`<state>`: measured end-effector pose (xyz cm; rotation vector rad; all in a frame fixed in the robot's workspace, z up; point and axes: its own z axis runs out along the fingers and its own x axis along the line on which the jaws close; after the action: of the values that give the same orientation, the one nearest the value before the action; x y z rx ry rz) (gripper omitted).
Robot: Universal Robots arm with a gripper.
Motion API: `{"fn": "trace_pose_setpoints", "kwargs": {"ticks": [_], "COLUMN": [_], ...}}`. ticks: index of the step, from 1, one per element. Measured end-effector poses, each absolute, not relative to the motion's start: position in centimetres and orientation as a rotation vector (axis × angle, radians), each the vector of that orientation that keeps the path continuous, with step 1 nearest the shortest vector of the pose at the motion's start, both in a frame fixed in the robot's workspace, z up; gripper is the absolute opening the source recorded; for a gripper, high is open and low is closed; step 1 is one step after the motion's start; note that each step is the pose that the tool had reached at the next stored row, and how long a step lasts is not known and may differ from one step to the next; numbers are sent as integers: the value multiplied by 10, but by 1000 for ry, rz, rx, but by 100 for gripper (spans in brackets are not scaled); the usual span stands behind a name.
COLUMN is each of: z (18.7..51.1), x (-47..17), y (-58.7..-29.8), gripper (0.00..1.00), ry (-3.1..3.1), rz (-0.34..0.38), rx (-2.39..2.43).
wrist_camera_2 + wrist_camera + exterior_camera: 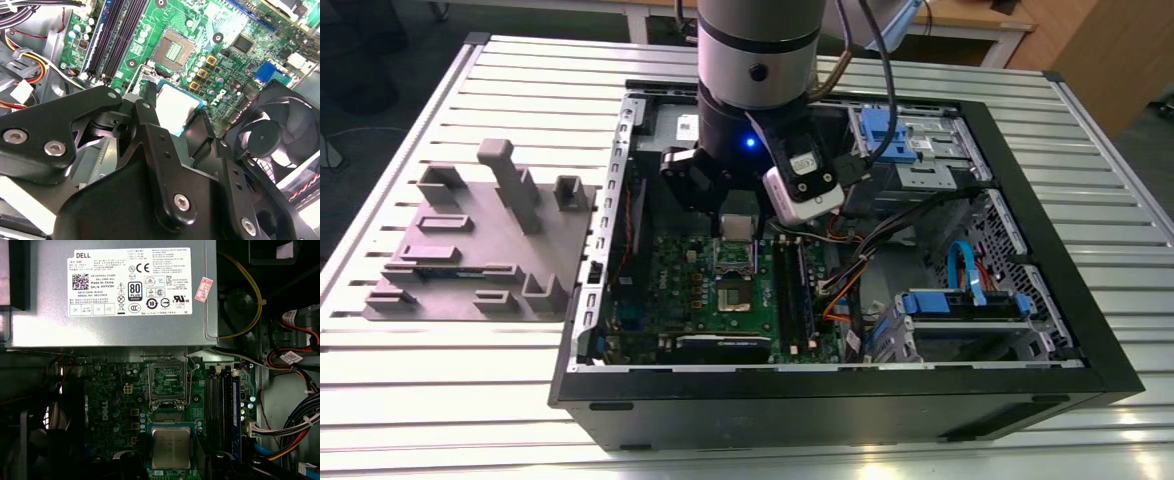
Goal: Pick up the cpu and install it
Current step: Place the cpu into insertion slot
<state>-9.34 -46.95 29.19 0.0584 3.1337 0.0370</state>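
Observation:
My gripper hangs inside the open computer case, over the green motherboard. It is shut on the cpu, a flat square chip with a silver-grey top and a thin green edge, held level by its two sides. One black finger presses one edge and the other finger presses the opposite edge. In the first wrist view the cpu sits between the fingers, just beside the open socket. The socket lies bare, its metal frame lifted, with the cpu held a little above the board.
A large grey power supply borders the socket. Memory slots, coloured cables and a black case fan crowd around. A grey fixture with upright blocks stands on the slatted table at the exterior view's left.

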Motion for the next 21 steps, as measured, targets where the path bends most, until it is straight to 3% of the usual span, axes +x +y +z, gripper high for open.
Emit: {"fn": "trace_pose_setpoints", "kwargs": {"ticks": [10, 21], "z": [290, 267], "x": [-93, -90], "y": [-473, -474], "gripper": [47, 47], "ry": [3134, 3134], "rz": [38, 37], "rx": [48, 45]}}
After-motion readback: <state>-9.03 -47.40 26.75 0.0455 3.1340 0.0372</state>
